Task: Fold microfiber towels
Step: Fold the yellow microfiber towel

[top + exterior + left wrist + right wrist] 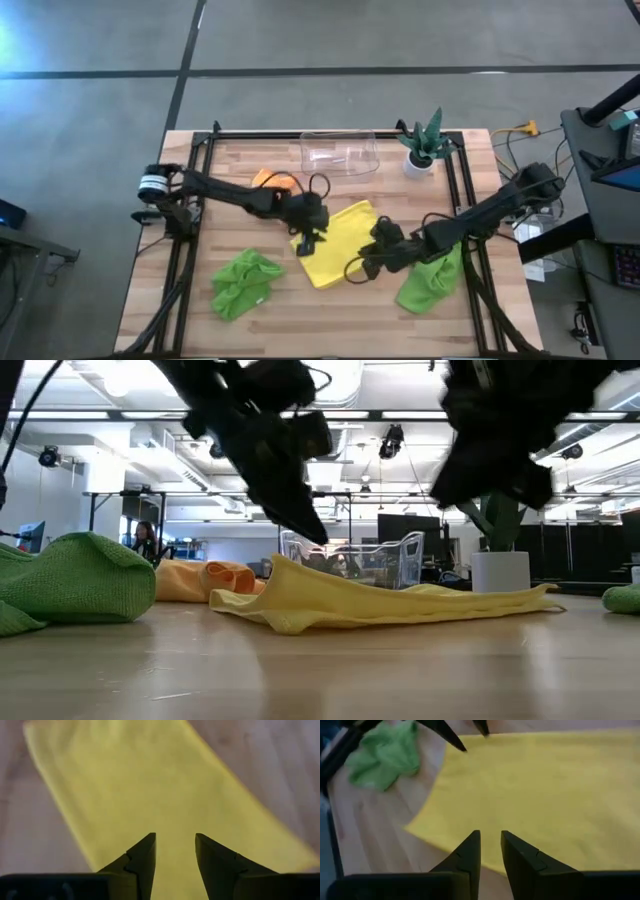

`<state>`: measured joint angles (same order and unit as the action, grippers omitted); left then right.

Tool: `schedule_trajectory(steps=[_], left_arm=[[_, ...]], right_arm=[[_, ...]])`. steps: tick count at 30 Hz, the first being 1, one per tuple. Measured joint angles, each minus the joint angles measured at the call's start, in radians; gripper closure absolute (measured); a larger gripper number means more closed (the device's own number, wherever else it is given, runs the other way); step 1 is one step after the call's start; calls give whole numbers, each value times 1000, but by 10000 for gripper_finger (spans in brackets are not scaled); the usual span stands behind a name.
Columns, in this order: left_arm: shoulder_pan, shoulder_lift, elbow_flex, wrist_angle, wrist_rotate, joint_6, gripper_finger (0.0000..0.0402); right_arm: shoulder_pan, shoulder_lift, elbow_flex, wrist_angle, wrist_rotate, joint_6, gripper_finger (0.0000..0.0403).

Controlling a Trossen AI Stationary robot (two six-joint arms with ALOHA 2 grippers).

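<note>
yellow towel (pixel 335 243) spread nearly flat at mid-table, long axis on a diagonal, one end toward the clear bin (pixel 339 152), the other toward the near edge. left gripper (pixel 309 241) just over its left edge, fingers parted, nothing between. right gripper (pixel 364 262) above the right corner, fingers slightly apart, empty. orange towel (pixel 274 182) bunched behind; lime towels crumpled near left (pixel 243 282) and near right (pixel 430 283). plant (pixel 424 143) at back right.

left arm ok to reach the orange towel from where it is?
Probably yes. The orange towel lies uncovered right beside the left arm, behind its gripper, which hovers open over the yellow towel. Nothing sits between them.
</note>
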<state>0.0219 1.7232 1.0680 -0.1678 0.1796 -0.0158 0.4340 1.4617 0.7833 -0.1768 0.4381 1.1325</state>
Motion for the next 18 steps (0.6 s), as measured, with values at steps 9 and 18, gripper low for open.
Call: schedule_trajectory(steps=[9,18], left_arm=[[116,120,57,-2,124,182,279],[87,201,41,-51,168,162,279]], right_arm=[[24,55,-72,-15,35,360,330],[17,169,-24,-191,-49,432,330]])
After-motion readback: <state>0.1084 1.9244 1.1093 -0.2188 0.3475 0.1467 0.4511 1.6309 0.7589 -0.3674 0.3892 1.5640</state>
